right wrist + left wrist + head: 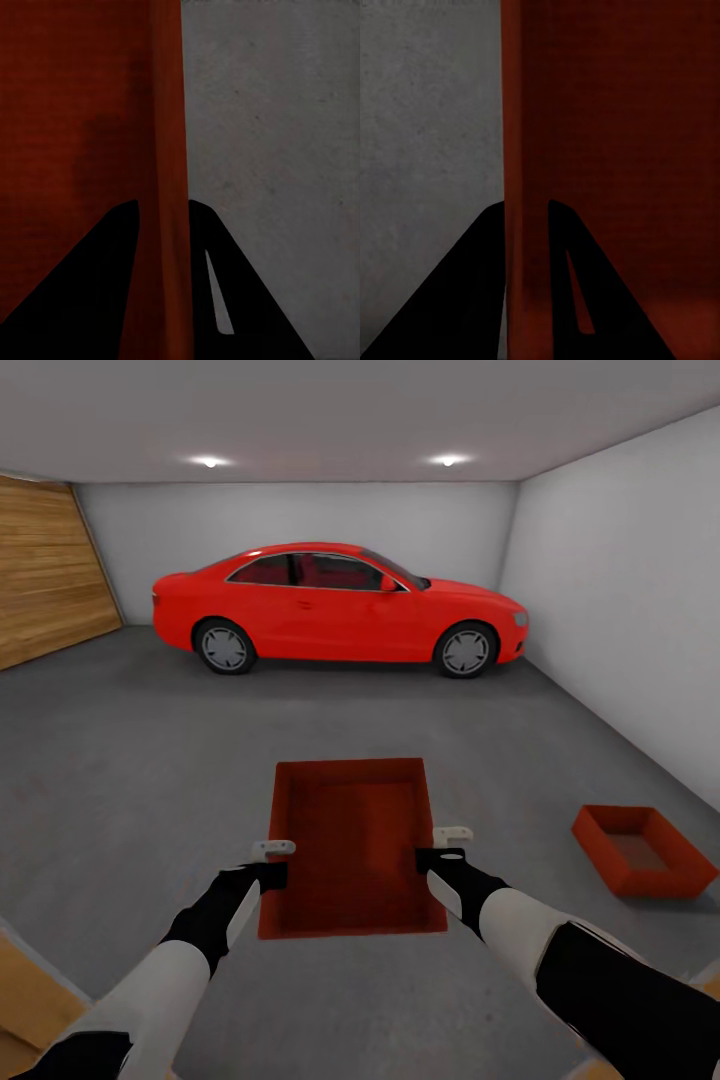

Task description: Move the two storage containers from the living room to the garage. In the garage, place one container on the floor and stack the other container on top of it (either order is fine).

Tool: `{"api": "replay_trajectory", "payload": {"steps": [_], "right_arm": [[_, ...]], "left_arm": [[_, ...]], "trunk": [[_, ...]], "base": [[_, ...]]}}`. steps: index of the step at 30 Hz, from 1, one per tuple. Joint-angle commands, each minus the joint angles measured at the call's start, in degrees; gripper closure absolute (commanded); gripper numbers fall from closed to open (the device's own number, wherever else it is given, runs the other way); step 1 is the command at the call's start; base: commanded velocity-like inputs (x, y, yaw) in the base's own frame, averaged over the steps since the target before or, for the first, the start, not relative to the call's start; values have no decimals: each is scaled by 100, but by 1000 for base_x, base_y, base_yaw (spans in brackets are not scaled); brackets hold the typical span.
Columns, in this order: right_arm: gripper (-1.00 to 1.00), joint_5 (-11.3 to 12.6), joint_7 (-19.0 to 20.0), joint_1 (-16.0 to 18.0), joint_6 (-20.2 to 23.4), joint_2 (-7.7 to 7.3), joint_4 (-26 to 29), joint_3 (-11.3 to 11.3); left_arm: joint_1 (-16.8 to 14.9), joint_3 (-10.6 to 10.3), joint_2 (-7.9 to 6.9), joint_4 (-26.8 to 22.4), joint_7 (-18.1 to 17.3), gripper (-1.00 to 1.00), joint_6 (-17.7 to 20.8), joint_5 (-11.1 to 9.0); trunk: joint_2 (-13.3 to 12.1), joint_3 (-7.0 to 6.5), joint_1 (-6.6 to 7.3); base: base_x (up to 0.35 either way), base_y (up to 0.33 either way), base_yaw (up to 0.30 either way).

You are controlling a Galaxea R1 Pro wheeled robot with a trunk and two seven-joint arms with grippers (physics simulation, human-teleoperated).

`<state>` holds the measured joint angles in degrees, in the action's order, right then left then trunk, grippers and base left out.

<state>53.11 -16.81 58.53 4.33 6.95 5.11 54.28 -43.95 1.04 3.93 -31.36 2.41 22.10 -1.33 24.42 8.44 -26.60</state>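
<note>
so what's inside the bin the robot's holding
Nothing: the held container shows only its bare red bottom. The grey floor directly under it is covered by the container.

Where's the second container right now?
In the head view, the second container sits on the grey concrete floor at the robot's right, near the white side wall, apart from the held container.

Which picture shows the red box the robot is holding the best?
The head view: the whole held box shows, open top up, a tool on each side wall. Each wrist view shows just one wall between black fingers.
</note>
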Motion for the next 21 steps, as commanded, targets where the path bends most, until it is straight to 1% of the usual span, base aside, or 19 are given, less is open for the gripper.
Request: {"api": "replay_trajectory", "payload": {"steps": [1,21], "right_arm": [[100,-82,-24,9,42,-27,34,-84],[100,-82,-24,9,51,-27,34,-84]], "left_arm": [[0,-60,-6,183,55,100,31,-94],[0,-60,-6,183,55,100,31,-95]], "trunk": [[12,11,-7],[12,11,-7]], "base": [[322,0,0],[322,0,0]]}}
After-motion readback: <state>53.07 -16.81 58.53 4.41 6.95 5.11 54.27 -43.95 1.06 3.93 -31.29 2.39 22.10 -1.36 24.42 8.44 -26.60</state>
